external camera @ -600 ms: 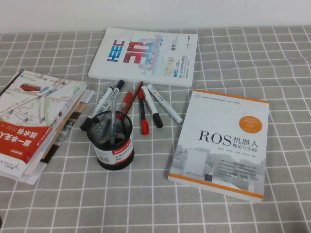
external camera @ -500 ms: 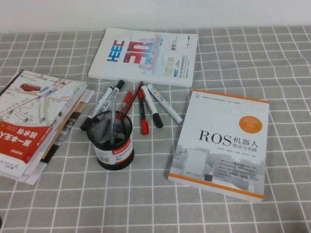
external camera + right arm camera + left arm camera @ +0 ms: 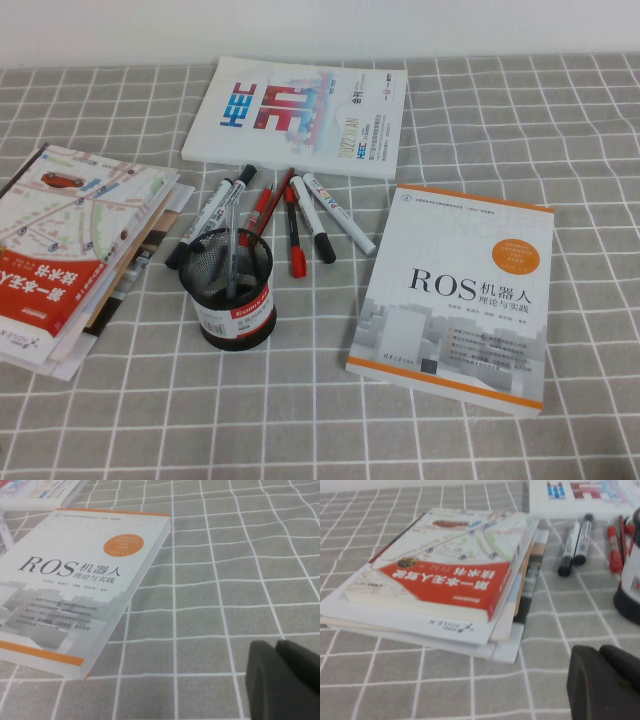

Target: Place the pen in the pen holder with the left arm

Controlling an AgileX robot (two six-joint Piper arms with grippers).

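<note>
Grey checked cloth covers the bench [image 3: 500, 120], and a bit of the right arm shows at the near-right corner of the high view. The pen [image 3: 208, 213], a thick white-grey marker with a black cap, lies flat just beyond the pen holder [image 3: 232, 290], angled from near-left to far-right beside a second, similar marker. The holder, a black mesh cup with a red-and-white band at its base, stands upright near the middle of the bench and already has a thin pen standing in it. Red-capped pens [image 3: 292, 232] and two more white markers fan out to its right. A stack of books [image 3: 70, 250] sits to the left, a white ROS book [image 3: 455, 295] to the right, and a magazine [image 3: 300, 115] at the far side.

The left pincer [image 3: 605, 680] hangs low at the near-left of the bench, its fingers pressed together and empty; its wrist view looks across the stack toward the markers. The right pincer [image 3: 282, 680] sits low at the near-right past the ROS book, and its fingers are shut.

By my reading the task has not begun: the pen is untouched. The next move calls for the left arm to spread its fingers, reach over the stack, and come down across the barrel without nudging the neighbouring marker or the cup.
</note>
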